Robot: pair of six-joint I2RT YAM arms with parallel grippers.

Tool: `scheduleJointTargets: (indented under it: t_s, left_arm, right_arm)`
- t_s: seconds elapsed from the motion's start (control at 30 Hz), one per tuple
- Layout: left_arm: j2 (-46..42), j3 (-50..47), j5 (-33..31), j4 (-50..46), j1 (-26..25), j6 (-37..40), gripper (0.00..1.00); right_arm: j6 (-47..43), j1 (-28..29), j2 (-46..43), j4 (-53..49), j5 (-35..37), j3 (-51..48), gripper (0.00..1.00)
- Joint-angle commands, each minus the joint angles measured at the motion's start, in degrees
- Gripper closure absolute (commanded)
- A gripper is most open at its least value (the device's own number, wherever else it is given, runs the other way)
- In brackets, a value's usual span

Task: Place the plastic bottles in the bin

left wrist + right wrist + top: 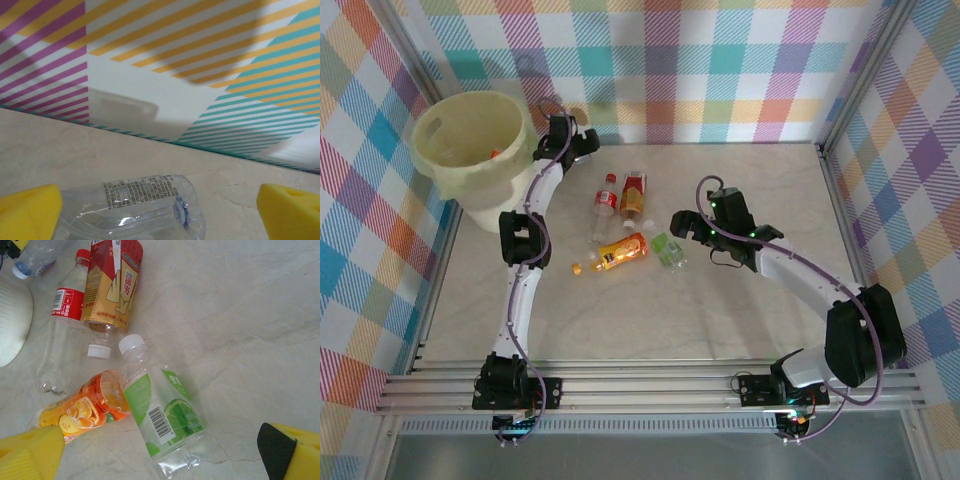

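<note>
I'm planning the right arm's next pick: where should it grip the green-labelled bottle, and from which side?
Grip the green-labelled bottle across the base half of its label, from above, with the open right gripper closing across its width. The bottle lies flat on its side. The orange bottle crowds only its neck-end shoulder, so the flanks toward the base look free.

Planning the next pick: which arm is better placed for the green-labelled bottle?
Right. The right pincer, open, hovers beside the green-labelled bottle, framing it in its wrist view. The left pincer is by the bin, around a clear bottle.
</note>
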Motion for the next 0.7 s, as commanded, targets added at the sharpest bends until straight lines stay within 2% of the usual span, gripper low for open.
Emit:
scheduleJointTargets:
  t_s: [0.0, 0.3, 0.5, 0.67]
  left_arm:
    - [-0.66, 1.25, 3.06, -7.97, -0.61, -1.34, 0.01]
    - [-5.27, -3.49, 4.52, -15.73, -2.4, -2.94, 0.03]
    - [-15.65, -18.33, 6.7, -11.96, -4.23, -5.21, 0.04]
    - [-22.39, -23.3, 6.56, -10.68, -6.52, -4.15, 0.04]
  right_arm:
    - [0.55, 0.12, 0.22, -0.12, -1.49, 2.52, 0.0]
    - [-0.07, 0.12, -0.87, 0.06, -2.92, 2.72, 0.0]
    - [-0.18, 0.09, -2.8, -0.03, -3.06, 1.67, 0.0]
    - [-0.18, 0.09, -4.21, 0.25, -2.74, 0.68, 0.0]
